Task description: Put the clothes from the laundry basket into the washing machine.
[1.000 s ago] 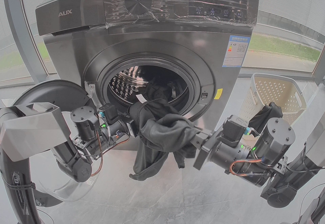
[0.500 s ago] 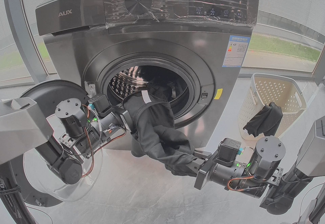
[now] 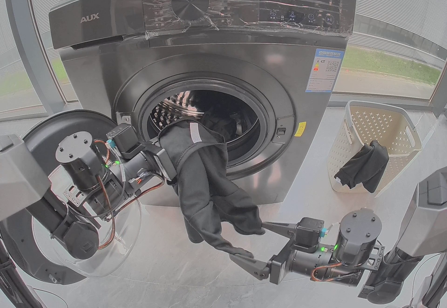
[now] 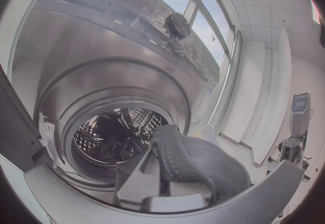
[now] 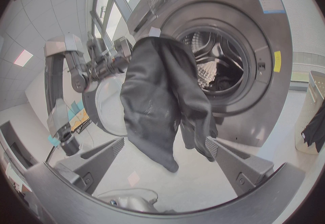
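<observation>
My left gripper (image 3: 168, 161) is shut on the top edge of a black garment (image 3: 205, 188), just left of the washing machine's (image 3: 200, 48) open drum mouth (image 3: 209, 120). The garment hangs down in front of the opening, outside it. Its lower end dangles between the spread fingers of my right gripper (image 3: 251, 243), which stands open low above the floor. In the right wrist view the garment (image 5: 159, 96) hangs just ahead of the open right gripper (image 5: 166, 153). The left wrist view has the cloth (image 4: 199, 163) bunched in the left gripper (image 4: 162, 170). Dark clothes (image 3: 223, 125) lie in the drum.
The washer's round door (image 3: 70, 136) stands open at the left, behind my left arm. A white laundry basket (image 3: 396, 127) leans at the right of the machine, with another black garment (image 3: 365, 167) draped over its front rim. Grey tiled floor lies below.
The right gripper let go of the garment, opened and dropped lower toward the floor. The left gripper drew left and up, and the garment now hangs from it alone.
</observation>
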